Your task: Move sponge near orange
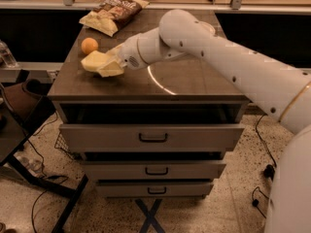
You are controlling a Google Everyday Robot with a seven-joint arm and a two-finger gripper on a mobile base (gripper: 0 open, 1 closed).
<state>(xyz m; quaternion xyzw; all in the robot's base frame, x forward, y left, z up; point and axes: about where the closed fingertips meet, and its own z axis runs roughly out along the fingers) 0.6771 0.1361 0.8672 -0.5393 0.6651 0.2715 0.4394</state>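
Gripper [114,62] sits over the left-front part of the cabinet top [194,84], at the end of the white arm [218,52], which comes in from about 4 o'clock. Jaws are closed down on the right end of the sponge [98,63], and nothing else is in the grip. The sponge is a pale yellow block sticking out toward 9 o'clock from the gripper. I can't tell if its underside touches the wood or hangs just above it. The orange [89,45] is at roughly 11 o'clock from the sponge, near it, with a thin gap between them and no contact. The orange rests on the top near the left edge. The chip bag [112,13] lies at about 1 o'clock from the orange at the back of the top, well clear of both sponge and gripper. A curved bright glare arc [159,83] shows on the wood at 4 o'clock from the gripper. Below the top there are three drawers, and the top drawer [153,137] is closed, with its handle centred. Cables [43,198] trail on the speckled floor at lower left.
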